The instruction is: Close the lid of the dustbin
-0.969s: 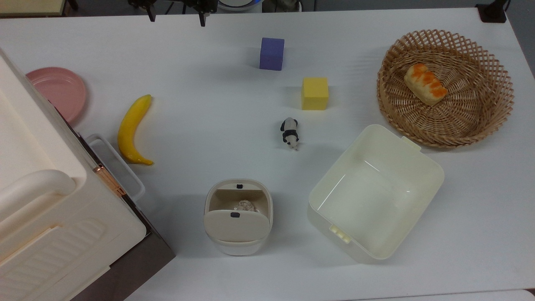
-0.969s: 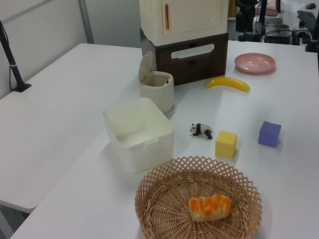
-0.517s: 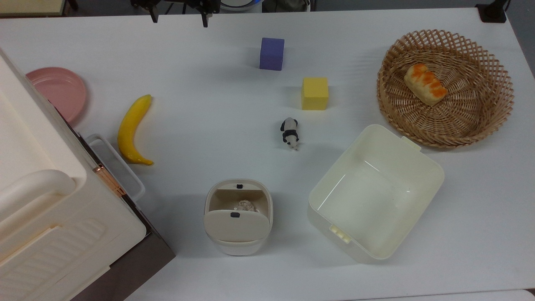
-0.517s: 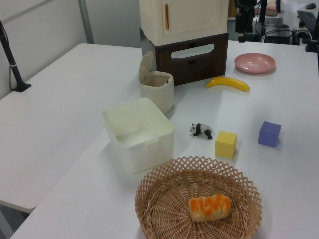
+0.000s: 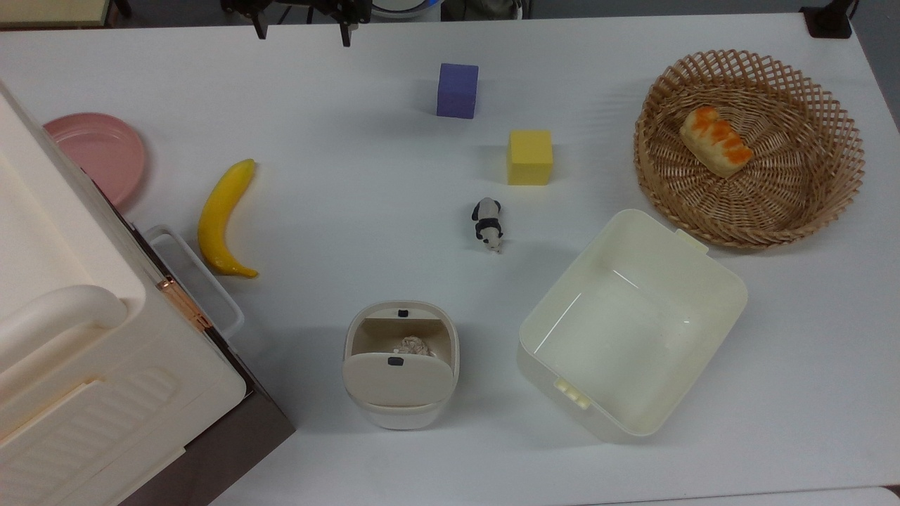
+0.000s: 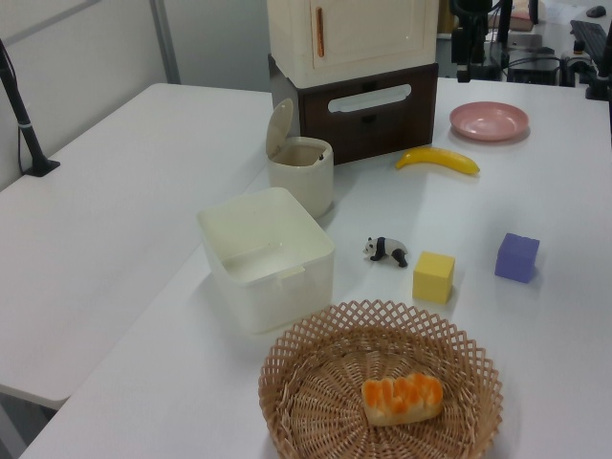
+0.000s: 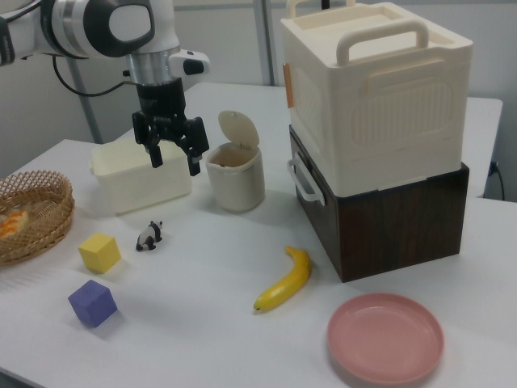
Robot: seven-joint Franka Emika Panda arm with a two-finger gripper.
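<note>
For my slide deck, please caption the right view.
Open tool hovers above the table beside the dustbin, whose lid stands raised.

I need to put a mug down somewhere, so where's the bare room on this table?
Widest bare patch: between the banana, the purple cube and the dustbin. Another lies beyond the cream tub, below the basket in the top view. It is crowded around the toy panda and yellow cube.
</note>
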